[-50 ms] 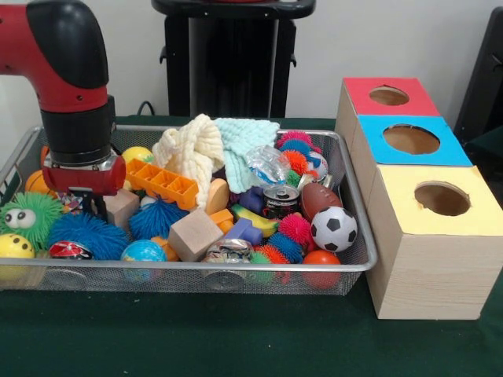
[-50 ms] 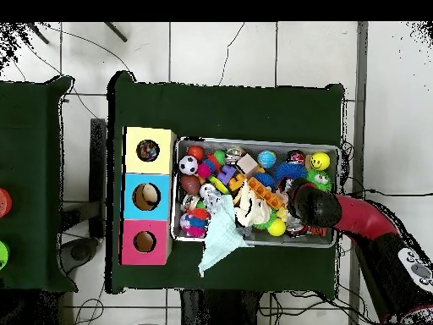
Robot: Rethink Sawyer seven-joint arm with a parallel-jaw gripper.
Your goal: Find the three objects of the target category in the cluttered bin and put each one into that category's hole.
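We see the gripper (image 1: 86, 203) lowered into the wire bin (image 1: 357, 236) at its nine o'clock side, amid a blue spiky ball (image 1: 85, 236) and a wooden block (image 1: 120, 206); we cannot tell whether it holds anything. At three o'clock stands the box (image 1: 424, 259) with red, blue and yellow holes.
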